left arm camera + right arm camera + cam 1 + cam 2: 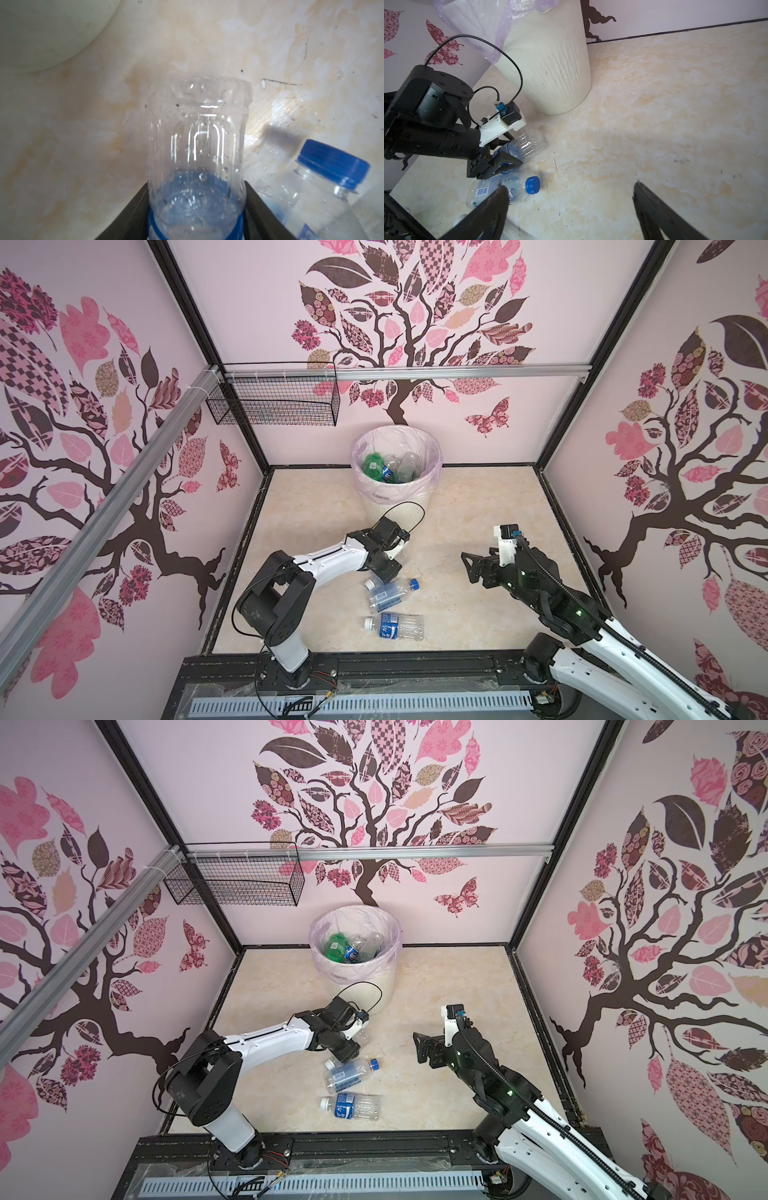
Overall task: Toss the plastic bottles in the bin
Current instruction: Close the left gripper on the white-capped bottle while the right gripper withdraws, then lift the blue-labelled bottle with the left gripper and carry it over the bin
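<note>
Now we see our left pincer (196,187) clamped on a clear bottle (199,128) near the bin (550,72), while our right pincer (571,187) hangs with jaws wide apart.

The left arm (328,558), at lower centre-left in both top views, had a white shell with a row of small dark holes, set between bulky black joint housings. The right arm (598,674), at lower right, matched it, with a ribbed black cable conduit (540,566) along its top and a small green light (577,612) on a black joint. The left wrist bore a white bracket (502,128) with a small black camera (510,114), a blue connector (500,108) and a thin looping black cable (517,68). Its round black motor housing (440,83) showed small screws. The left gripper (508,148) and right gripper (569,189) had matte black wedge-shaped fingers (492,205).
</note>
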Tool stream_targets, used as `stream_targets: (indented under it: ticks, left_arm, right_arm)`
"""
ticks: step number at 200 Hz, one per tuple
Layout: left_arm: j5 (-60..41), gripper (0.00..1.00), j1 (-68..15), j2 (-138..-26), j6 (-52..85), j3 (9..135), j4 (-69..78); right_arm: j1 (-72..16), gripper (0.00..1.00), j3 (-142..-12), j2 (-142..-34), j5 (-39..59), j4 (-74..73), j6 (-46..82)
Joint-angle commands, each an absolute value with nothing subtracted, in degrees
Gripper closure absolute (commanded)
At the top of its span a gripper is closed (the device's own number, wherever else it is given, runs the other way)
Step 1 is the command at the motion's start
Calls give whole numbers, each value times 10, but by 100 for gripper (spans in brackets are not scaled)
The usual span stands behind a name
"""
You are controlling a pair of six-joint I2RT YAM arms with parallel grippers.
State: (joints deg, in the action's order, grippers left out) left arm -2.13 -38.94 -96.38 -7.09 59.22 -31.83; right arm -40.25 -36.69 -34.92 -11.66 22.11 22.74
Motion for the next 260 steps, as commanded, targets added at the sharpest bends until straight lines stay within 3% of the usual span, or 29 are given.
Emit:
stream_targets:
  ticks: [1,64,228,260]
  left_arm:
    - [-9,43,-391,-965,-66,598,-315]
    - [32,45,-391,-870,-50,578,-325]
    - [126,45,-390,-374,11,488,-308]
    - [123,45,-390,-319,21,477,-300]
  right_arm:
    - [-401,5,-371,-340,-114,233,233]
    - [-401,5,-371,-337,-114,233,234]
    - [-401,5,-373,-383,-97,221,215]
    - [-401,5,-381,-395,-94,220,213]
